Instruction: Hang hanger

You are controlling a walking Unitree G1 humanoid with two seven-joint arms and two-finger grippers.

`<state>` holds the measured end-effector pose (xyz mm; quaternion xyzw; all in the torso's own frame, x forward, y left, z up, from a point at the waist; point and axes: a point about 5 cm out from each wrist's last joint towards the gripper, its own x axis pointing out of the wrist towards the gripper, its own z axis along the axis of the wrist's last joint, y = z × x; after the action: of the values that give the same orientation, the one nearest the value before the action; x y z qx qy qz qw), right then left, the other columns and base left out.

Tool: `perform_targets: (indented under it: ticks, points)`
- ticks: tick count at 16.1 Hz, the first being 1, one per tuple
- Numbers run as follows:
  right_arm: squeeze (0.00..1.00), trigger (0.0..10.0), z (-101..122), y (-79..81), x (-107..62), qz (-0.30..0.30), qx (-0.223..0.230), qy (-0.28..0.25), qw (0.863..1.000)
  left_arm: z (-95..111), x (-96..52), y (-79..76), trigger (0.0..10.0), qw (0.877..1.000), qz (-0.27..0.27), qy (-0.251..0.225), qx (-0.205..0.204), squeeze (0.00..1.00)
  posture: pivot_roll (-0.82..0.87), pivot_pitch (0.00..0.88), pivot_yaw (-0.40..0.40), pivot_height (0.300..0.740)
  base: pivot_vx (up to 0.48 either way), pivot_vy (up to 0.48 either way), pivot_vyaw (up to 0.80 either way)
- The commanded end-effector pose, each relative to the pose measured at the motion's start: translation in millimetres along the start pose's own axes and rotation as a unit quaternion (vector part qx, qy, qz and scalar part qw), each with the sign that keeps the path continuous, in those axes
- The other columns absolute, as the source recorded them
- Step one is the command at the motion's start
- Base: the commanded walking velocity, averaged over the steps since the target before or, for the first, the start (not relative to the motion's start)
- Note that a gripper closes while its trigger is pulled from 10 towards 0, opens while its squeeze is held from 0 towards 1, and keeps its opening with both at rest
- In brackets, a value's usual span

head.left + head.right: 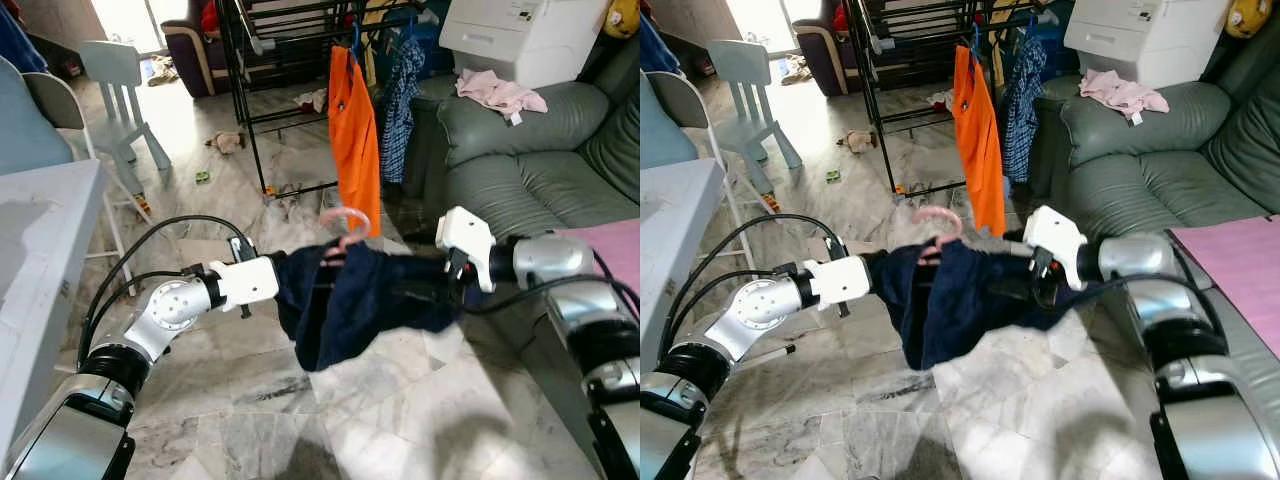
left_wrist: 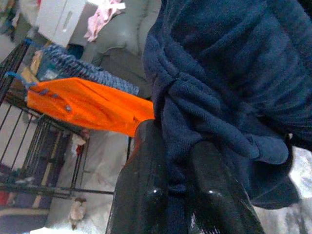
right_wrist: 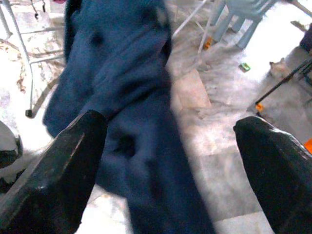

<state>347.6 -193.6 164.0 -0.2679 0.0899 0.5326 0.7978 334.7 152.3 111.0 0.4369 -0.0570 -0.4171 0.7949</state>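
The dark blue garment (image 1: 350, 300) hangs between the two arms, out over the marble floor (image 1: 400, 400), with the pink hanger (image 1: 345, 218) poking up from its top edge. The left gripper (image 2: 178, 185) has its fingers pressed together on a bunched fold of the cloth. The right gripper (image 3: 165, 161) sits at the garment's other side with its fingers spread wide, the cloth hanging between them but not pinched as far as I can see.

The rack (image 1: 260, 90) stands well apart, ahead of the robot, next to the sofa (image 1: 520, 150), and it already carries an orange shirt (image 1: 353, 130) and a checked one (image 1: 400, 90). So the garment looks to be on its hanger and lifted, but the hanging itself is not yet done: I'd judge the hook has to be carried over to the rack, raised to a rail and set on it beside the other clothes.
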Motion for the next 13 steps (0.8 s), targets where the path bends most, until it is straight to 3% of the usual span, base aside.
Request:
perform_targets:
  ticks: [1,2,3,6,13]
  points:
    - [0.0,9.2,3.8,0.7,5.3,0.025,-0.017,0.005,1.0,6.2,0.7,5.7,0.0,1.0,0.002,-0.018,0.015,0.0,-0.13,0.0,0.072,0.74,0.0,0.0,0.0]
    - [0.0,8.1,2.6,1.8,6.6,0.03,-0.015,0.007,0.999,6.6,1.1,5.2,0.0,1.0,0.002,-0.019,0.015,0.0,-0.13,0.0,0.072,0.74,0.0,0.0,0.0]
    - [0.0,0.0,-0.9,4.6,7.9,0.044,-0.011,0.014,0.999,7.2,1.8,4.3,0.0,1.0,0.0,-0.021,0.016,0.0,-0.13,0.0,0.069,0.74,0.0,0.0,0.0]
    - [0.0,0.0,-6.7,8.0,8.3,0.078,0.002,0.032,0.996,7.7,2.8,4.2,0.0,1.0,-0.003,-0.023,0.018,0.0,-0.13,0.0,0.066,0.74,0.0,0.0,0.0]
    - [0.0,0.0,-8.7,0.9,3.5,0.076,-0.003,0.056,0.996,6.5,2.9,3.6,0.0,1.0,-0.002,-0.02,0.021,0.0,-0.13,0.0,0.053,0.74,0.0,0.0,0.0]
